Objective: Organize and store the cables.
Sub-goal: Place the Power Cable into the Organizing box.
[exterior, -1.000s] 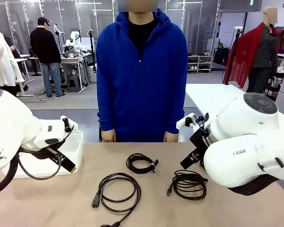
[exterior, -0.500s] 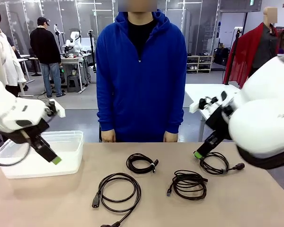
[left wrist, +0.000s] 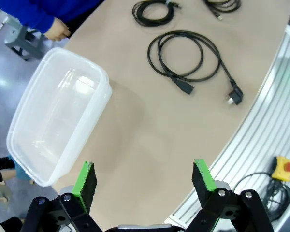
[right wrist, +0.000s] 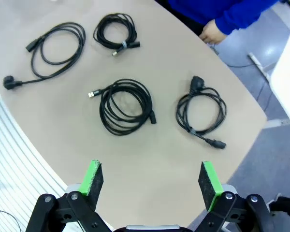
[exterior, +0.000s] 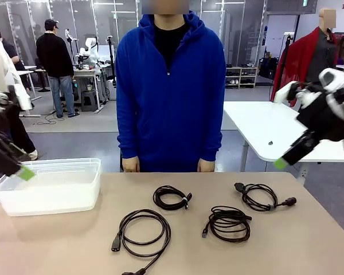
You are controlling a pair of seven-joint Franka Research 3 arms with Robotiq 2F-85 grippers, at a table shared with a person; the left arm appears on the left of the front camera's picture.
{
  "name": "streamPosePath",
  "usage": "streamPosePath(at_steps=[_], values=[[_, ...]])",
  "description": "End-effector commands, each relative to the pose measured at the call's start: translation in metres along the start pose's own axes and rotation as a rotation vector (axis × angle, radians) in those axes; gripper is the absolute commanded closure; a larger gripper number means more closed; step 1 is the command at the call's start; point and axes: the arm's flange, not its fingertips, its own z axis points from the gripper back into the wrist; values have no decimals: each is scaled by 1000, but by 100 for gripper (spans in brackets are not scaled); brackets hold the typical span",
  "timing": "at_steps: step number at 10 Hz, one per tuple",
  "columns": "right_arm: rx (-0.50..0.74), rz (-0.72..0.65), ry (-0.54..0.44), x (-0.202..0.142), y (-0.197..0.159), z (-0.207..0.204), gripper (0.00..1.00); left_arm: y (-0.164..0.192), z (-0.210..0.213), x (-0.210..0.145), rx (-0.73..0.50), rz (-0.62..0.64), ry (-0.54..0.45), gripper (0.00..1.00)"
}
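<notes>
Our left hand [left wrist: 144, 178] and right hand [right wrist: 152, 180] hang spread and empty high over the tabletop [exterior: 298, 246], well apart from the cables [right wrist: 125, 106]. Nearest lies the loose loop [exterior: 142, 232], then the USB coil [exterior: 228, 222], tied coil [exterior: 171, 197] and plug coil [exterior: 262, 196], spaced, we judge, for single picks into the clear bin [exterior: 51, 197] far left.

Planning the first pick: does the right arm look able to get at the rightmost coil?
Probably yes. The right gripper hangs open, raised at the right of the table; the coil lies apart from the others, with nothing over it.
</notes>
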Motion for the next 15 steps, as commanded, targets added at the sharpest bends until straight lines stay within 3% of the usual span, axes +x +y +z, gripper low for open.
streamPosePath(at_steps=[1,4,8,12,15], values=[[21,-14,-29,-27,-27,21,0,17,34,-32,-18,15,-31,0],[-30,-69,-72,-76,-48,56,0,35,65,-64,27,107,-69,0],[-108,-152,-74,-117,-58,82,0,59,67,-81,78,225,-52,0],[-133,-187,-103,-120,-58,84,0,62,63,-79,89,271,-63,0],[-114,-165,-87,-116,-59,89,0,56,64,-84,66,221,-59,0]])
